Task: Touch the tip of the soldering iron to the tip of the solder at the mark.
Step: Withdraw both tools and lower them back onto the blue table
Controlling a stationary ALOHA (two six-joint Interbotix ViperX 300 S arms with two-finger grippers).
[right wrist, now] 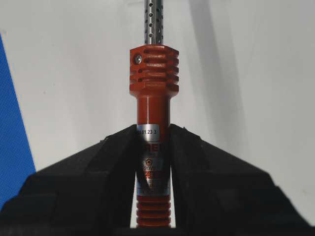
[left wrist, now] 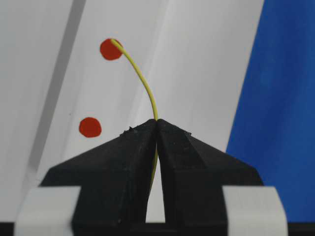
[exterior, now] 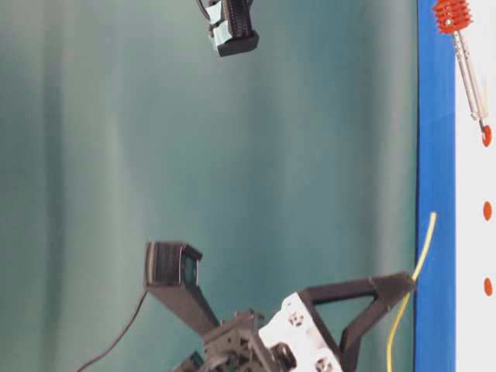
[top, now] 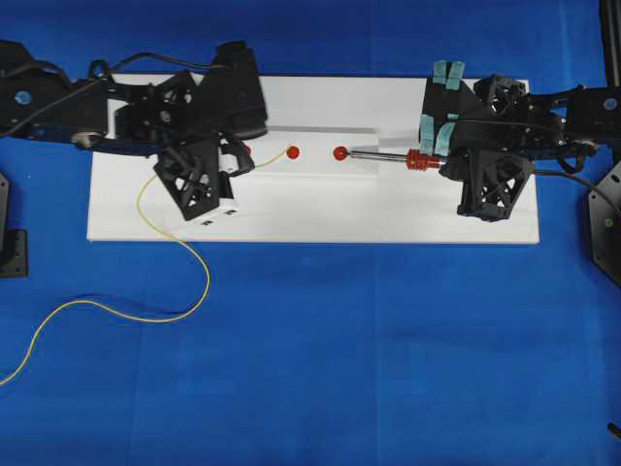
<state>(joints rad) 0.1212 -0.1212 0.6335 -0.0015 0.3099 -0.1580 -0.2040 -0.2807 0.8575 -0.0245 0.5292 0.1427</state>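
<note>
Closest to our left wrist camera, the left gripper (left wrist: 157,129) is pinched together on the solder (left wrist: 141,78), the yellow wire coming up out of the seam between the two black fingers (left wrist: 118,162). From there the wire arcs up and left, and its tip lies over the farther of two red marks (left wrist: 110,49) on the white board (left wrist: 197,59). We cannot tell whether the tip touches the board. The nearer red mark (left wrist: 90,127) lies left of the wire, apart from it.

At our right wrist, the right gripper (right wrist: 153,135) is clamped on the soldering iron (right wrist: 153,73), fingers pressed against the labelled silver band just below the ribbed red-orange collar. The perforated metal shaft runs away from us out of the top of that view, over white board.

Farther out, from overhead, we note both arms over the white board on the blue cloth (top: 388,369). The solder tip sits at the middle mark. The iron lies level, pointing left, its tip at the right mark (top: 340,153). The two tips are apart, with bare board between the marks. Behind the left gripper the solder trails off the board and loops across the cloth to the lower left edge.

From table level, the solder end stands clear of the iron's tip.
</note>
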